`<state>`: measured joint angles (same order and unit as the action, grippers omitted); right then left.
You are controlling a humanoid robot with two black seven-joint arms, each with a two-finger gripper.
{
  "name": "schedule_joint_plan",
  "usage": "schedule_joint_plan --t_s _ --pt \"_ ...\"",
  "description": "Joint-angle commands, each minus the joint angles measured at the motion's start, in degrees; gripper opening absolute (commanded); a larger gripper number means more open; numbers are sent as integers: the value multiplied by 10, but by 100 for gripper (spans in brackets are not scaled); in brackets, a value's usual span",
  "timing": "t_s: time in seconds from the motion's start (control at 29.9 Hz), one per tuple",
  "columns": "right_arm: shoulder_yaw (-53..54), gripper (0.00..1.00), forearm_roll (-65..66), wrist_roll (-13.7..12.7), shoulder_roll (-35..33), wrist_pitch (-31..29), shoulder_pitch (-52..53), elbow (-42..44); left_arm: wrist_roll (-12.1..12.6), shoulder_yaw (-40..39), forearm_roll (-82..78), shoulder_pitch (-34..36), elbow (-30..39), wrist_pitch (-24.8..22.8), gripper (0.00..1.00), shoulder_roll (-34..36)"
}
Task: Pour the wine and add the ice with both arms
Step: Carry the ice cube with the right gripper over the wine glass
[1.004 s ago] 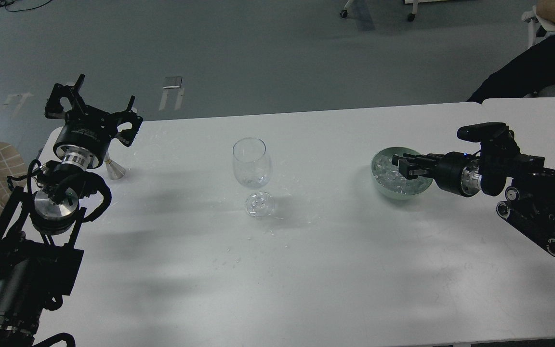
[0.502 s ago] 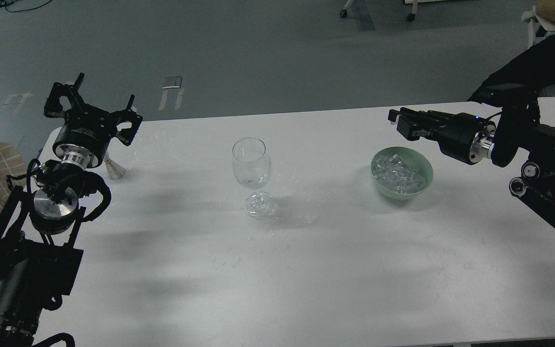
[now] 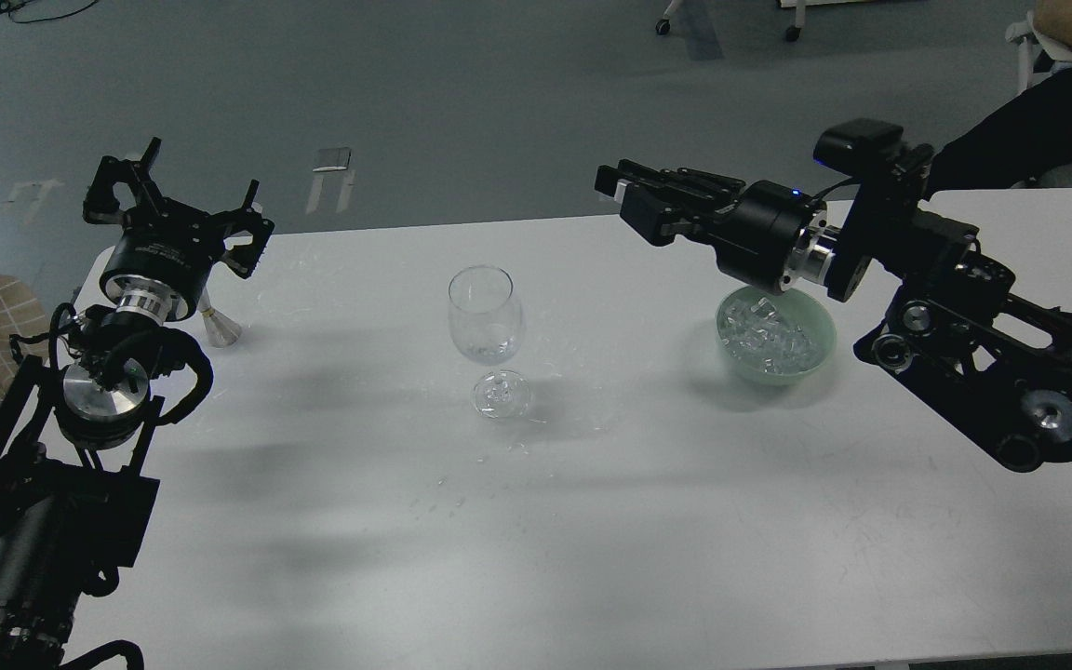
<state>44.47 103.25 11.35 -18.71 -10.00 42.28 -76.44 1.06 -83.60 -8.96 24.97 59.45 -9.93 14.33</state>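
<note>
A large white rectangular table (image 3: pixel 592 521) carries all items. The right black jointed arm (image 3: pixel 955 307) reaches in from the right; its right gripper (image 3: pixel 624 191) hangs above the far table edge, between the glass and the bowl. Its fingers sit close together, but whether they are fully closed or pinch anything cannot be told. The left black jointed arm (image 3: pixel 80 409) rises along the left edge; its left gripper (image 3: pixel 178 200) stands with prongs spread wide, gripping nothing. A pale green round bowl (image 3: pixel 820 344) sits right of centre, partly under the right wrist. A clear stemmed wine glass (image 3: pixel 487 321) stands upright at centre. The clear glassy ice cubes (image 3: pixel 769 337) lie heaped in the bowl, below and right of the right jaws, well apart from the left jaws.
</note>
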Motion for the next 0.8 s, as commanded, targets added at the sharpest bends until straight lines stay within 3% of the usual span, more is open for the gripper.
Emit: schedule_joint_plan --t_s 0.0,0.23,0.77 --pt "-11 18 4 -11 45 -1 7 6 0 -2 1 0 0 0 98 3" --pt "-49 17 6 -16 123 -1 36 60 -1 -3 2 0 0 0 98 3" --pt "-69 22 6 -24 142 0 50 94 0 -8 2 -1 0 0 98 3"
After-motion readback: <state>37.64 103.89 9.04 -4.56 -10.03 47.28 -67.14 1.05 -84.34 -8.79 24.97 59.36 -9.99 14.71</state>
